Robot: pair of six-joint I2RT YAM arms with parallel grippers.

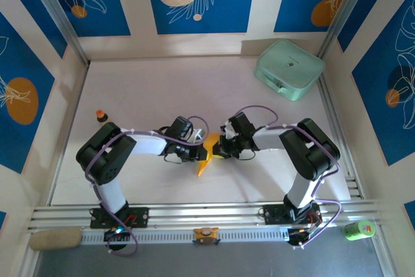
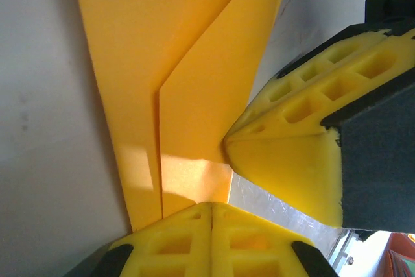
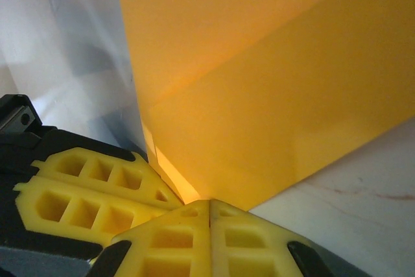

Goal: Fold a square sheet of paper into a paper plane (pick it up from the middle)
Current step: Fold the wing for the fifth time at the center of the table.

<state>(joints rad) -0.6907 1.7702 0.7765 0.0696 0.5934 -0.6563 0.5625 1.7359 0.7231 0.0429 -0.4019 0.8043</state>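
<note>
From above, 1 paper plane (image 1: 204,163) sits mid-table near the front. Its long axis is slanted, with the point aimed near-left toward the arm bases. The 2 grippers meet over it: the left gripper (image 1: 196,152) and the right gripper (image 1: 219,148) are each clamped on its wider far part. The table (image 1: 162,89) is bare all around. 1 mint-green case (image 1: 288,69) sits in the far-right corner and 1 small orange-capped bottle (image 1: 100,115) by the left edge, both well apart from the plane.

In the left wrist view, the left gripper's pads (image 2: 212,222) are pressed together on the paper's edge. 2 overlapping layers (image 2: 168,50) fan away, and the other gripper's tip is just beside them.

In the right wrist view, its own pads (image 3: 209,215) are pinched together on the paper's edge (image 3: 259,82).
</note>
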